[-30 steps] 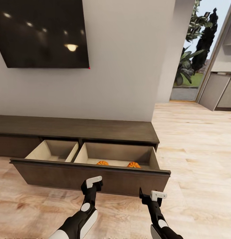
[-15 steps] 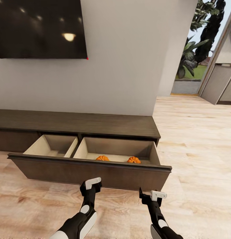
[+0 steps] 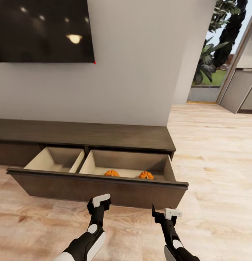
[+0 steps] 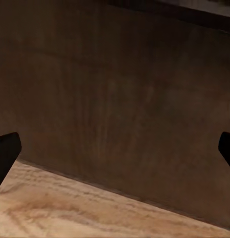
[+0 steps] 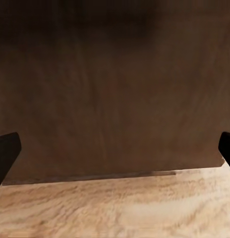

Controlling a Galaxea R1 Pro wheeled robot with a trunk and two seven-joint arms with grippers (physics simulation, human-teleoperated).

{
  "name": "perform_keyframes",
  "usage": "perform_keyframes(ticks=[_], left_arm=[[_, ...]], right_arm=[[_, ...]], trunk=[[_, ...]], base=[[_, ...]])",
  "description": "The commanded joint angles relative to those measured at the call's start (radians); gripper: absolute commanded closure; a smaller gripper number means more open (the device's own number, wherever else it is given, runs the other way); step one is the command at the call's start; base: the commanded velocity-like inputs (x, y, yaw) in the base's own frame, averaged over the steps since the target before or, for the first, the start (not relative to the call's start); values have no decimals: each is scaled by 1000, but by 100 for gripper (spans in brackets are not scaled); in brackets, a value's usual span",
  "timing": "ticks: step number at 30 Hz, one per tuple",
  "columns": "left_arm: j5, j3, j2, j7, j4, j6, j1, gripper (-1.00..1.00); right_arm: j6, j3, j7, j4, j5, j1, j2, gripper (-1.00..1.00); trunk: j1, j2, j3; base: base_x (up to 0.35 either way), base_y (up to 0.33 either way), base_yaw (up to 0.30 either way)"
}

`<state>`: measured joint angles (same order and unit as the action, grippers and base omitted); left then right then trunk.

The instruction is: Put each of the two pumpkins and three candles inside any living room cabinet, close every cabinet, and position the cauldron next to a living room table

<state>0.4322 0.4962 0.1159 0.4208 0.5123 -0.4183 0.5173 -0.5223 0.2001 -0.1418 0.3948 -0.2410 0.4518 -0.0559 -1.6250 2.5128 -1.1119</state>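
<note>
Looking at the cabinet (image 3: 82, 135), its wide drawer (image 3: 97, 186) is pulled out with both pumpkins (image 3: 111, 173) (image 3: 146, 175) sitting near the front edge of the right compartment. Left gripper (image 3: 100, 203) and right gripper (image 3: 163, 214) hover just in front of the drawer front, fingers spread wide and holding nothing. If closing is the step now, I'd press both grippers flat and evenly against the front so it slides straight. No candles spotted, so maybe leave it open.

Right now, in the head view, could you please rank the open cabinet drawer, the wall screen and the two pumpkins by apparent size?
1. Open cabinet drawer
2. Wall screen, cropped, so this order is unsure
3. Left pumpkin and right pumpkin, alike, both partly hidden
</note>
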Motion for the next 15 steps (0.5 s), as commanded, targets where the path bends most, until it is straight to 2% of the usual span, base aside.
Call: perform_keyframes(ticks=[1, 5, 15], left_arm=[[11, 8, -1, 7, -1, -4, 1, -100], [13, 7, -1, 7, -1, -4, 1, -100], [13, 7, -1, 7, -1, -4, 1, -100]], right_arm=[[-4, 9, -5, -1, -9, 1, 1, -100], [-4, 9, -5, -1, -9, 1, 1, -100], [-4, 9, -5, -1, -9, 1, 1, -100]], trunk=[[0, 0, -1], [0, 0, -1], [0, 0, -1]], base=[[266, 0, 0], [253, 0, 0], [165, 0, 0]])
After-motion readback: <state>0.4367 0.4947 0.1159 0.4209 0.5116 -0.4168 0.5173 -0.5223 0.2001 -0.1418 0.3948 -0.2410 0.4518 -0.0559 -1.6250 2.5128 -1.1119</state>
